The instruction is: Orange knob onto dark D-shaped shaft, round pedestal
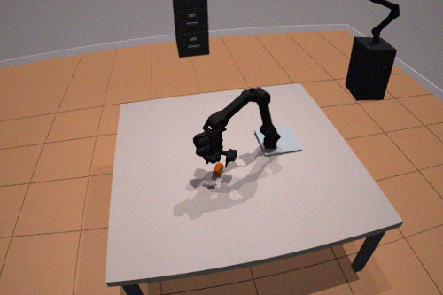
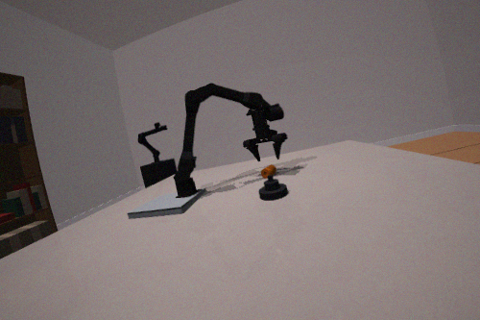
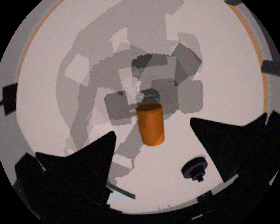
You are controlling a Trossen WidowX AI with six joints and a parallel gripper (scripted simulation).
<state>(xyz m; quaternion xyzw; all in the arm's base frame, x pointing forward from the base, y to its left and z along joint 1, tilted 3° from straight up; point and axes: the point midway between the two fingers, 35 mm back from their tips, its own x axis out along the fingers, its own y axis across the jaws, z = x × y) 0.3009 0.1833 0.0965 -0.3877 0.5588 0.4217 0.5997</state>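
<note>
The orange knob [image 1: 218, 169] [image 2: 268, 171] [image 3: 151, 126] lies on its side on the table. My gripper [image 1: 217, 164] [image 2: 268, 160] [image 3: 153, 128] is open and empty, pointing down above the knob. In the wrist view the knob shows between the two fingers, apart from both. The dark round pedestal [image 2: 273, 193] [image 3: 191, 167] stands upright; the wrist view shows it near the right-hand finger. Its short shaft [image 2: 271, 178] [image 3: 200, 178] points up. In the top view the arm hides the pedestal. The shaft's flat side cannot be made out.
The arm's base stands on a pale plate [image 1: 290, 143] [image 2: 156, 207] on the light table [image 1: 177, 245] [image 2: 288, 266]. The arm's shadow falls across the knob's surroundings. A dark cabinet [image 1: 190, 15] and a second arm on a black block [image 1: 369, 70] stand beyond the table.
</note>
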